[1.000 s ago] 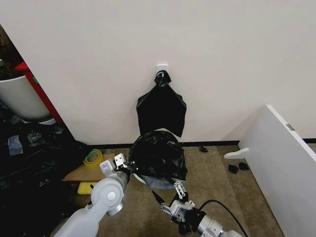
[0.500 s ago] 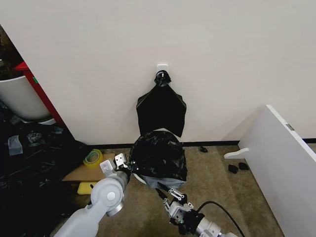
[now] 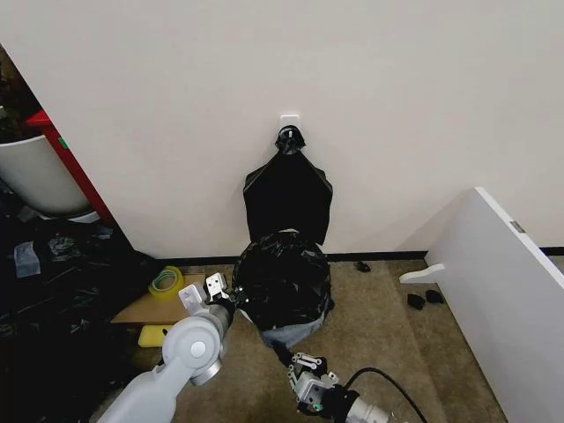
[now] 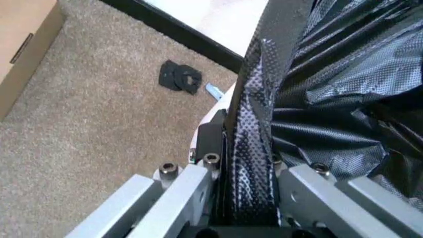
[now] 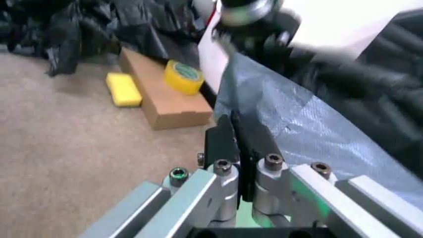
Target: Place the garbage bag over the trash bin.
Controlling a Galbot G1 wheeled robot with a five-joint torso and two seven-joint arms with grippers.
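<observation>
The glossy black garbage bag [image 3: 284, 278] lies draped over the trash bin against the wall and hides nearly all of it. A white sliver of the trash bin [image 4: 219, 105] shows beside the plastic. My left gripper [image 3: 214, 289] is at the bag's left side, shut on a pleated fold of the garbage bag [image 4: 317, 74], with the left gripper [image 4: 243, 144] pinching it. My right gripper [image 3: 305, 363] is low in front, shut on the bag's front edge, which stretches thin and greyish [image 3: 286, 333]. The right gripper [image 5: 238, 136] holds that taut film [image 5: 297, 134].
A black knotted bundle of bags [image 3: 288, 198] hangs on the wall above. A flat cardboard box [image 3: 150, 308], yellow tape roll [image 3: 165, 282] and yellow block [image 5: 124, 89] lie at the left, next to dark clutter [image 3: 53, 291]. A white board [image 3: 502, 291] leans at the right.
My right gripper has drawn back toward me and downward, pulling the bag's front edge taut. The white rim seen earlier under the bag still shows as a sliver. The left gripper has stayed put.
</observation>
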